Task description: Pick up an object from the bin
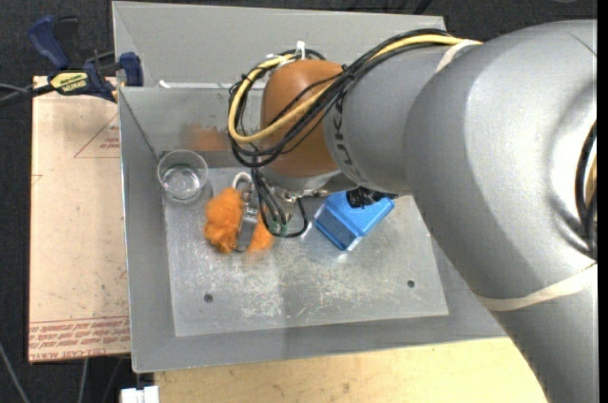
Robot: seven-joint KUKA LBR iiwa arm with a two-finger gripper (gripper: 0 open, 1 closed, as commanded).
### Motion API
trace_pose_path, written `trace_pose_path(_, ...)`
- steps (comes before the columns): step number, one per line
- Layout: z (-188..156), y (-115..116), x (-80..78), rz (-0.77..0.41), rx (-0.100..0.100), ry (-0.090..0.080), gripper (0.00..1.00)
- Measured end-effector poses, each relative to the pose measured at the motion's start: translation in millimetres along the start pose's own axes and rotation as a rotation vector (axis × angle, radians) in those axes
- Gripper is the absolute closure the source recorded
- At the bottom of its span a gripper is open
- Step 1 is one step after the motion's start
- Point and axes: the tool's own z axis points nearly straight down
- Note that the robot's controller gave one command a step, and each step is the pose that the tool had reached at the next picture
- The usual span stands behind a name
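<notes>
Gripper (252, 222) rests low on the soft orange lump (224, 219), left of the blue block (350, 219); whether it has closed I cannot tell; best clamp firmly, then lift straight.

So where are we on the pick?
Reach looks done: the gripper is down on the orange crumpled lump, left of middle in the bin. In hand: the grasp, though I can't tell if it has closed. Left: the lift; the lump lies on the floor.
</notes>
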Motion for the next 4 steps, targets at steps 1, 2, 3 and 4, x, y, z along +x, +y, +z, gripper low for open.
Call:
trace_pose_path(1,0.0,0.0,0.0,0.000,0.000,0.000,1.00)
trace_pose_path(2,-2.2,-0.3,0.5,0.000,0.000,0.001,1.00)
trace_pose_path(3,-14.1,-0.8,1.3,0.000,0.002,0.004,1.00)
trace_pose_path(4,-27.5,-0.2,0.5,-0.001,0.000,0.001,1.00)
